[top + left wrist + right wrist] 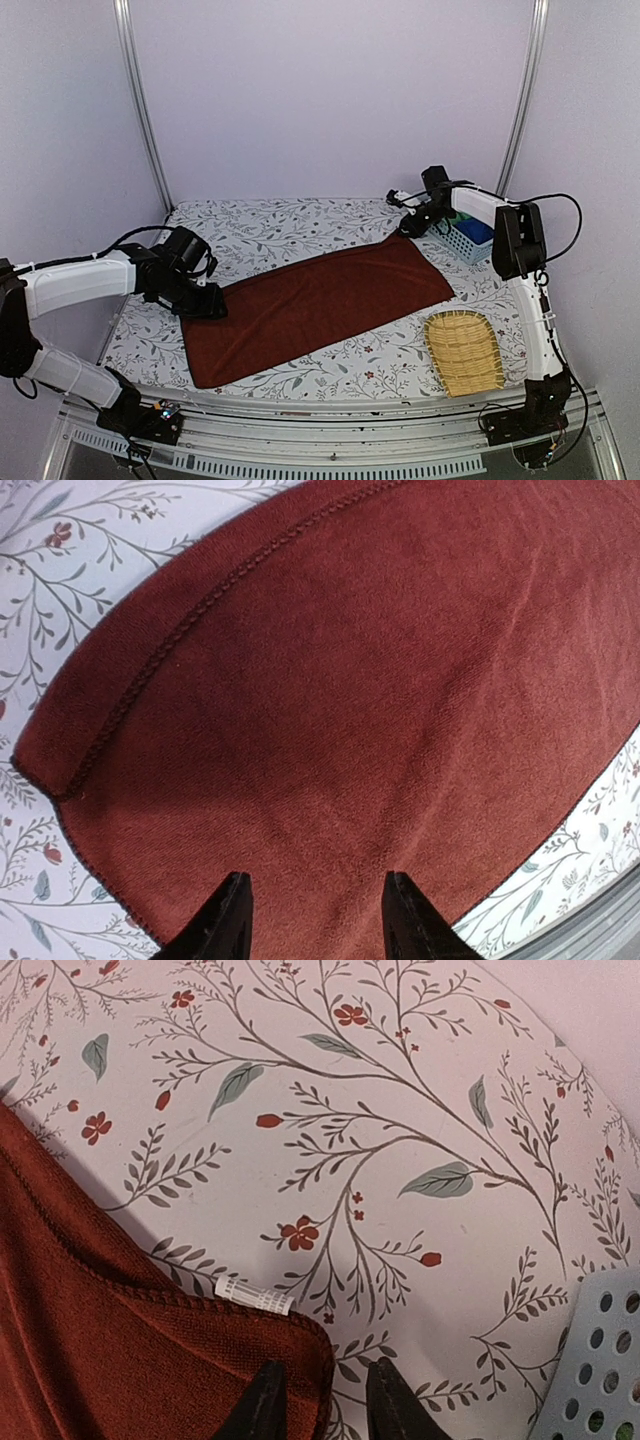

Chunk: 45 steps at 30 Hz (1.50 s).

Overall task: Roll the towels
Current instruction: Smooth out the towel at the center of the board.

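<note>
Top external shows the reddish-brown towel spread flat, slanting across mid-frame, rolling not yet begun. The left gripper hangs half-open over its lower-left end, holding nothing. The right gripper straddles the upper-right corner, jaws narrow; whether they pinch it I cannot tell. The next move likely calls for a firm hold on one end before curling it over.

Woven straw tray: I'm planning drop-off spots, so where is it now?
In the top view, the oblong woven straw tray lies at the table's near right, just right of the spread reddish-brown terry towel, nearer than the pale blue perforated basket.
</note>
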Motion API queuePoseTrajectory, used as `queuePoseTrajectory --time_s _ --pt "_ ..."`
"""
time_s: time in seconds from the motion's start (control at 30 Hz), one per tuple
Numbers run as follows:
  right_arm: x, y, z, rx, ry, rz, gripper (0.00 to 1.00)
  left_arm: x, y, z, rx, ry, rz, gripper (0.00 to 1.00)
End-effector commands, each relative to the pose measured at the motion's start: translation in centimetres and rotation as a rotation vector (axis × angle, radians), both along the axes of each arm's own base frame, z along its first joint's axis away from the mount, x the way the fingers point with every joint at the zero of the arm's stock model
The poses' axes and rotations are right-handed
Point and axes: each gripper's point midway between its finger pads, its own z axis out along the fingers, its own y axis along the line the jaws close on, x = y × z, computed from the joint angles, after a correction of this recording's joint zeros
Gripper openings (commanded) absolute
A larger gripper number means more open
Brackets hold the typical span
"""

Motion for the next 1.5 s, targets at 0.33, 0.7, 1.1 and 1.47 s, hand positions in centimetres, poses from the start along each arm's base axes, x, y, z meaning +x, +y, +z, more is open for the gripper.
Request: queuePoseTrajectory --time_s 0.33,0.7,1.1,1.47 --pt "1.1 0.6 0.5 0.093 -0.022 0.01 0.05 2.5 0.4 0.3 0.115 -0.033 -0.059 0.48" --pt "0.7 0.6 -0.8 0.103 0.013 0.008 0.32 3.7 -0.2 0.5 0.114 -0.034 -0.065 0.48" --pt "1.2 0.6 -0.3 0.119 -0.003 0.004 0.1 3.3 0.3 -0.6 0.148 -0.012 -0.073 0.48" --pt "4.1 -4.6 1.4 0.128 -0.052 -0.183 0.03 5.2 1.1 -1.0 0.292 -0.021 -0.19 0.55"
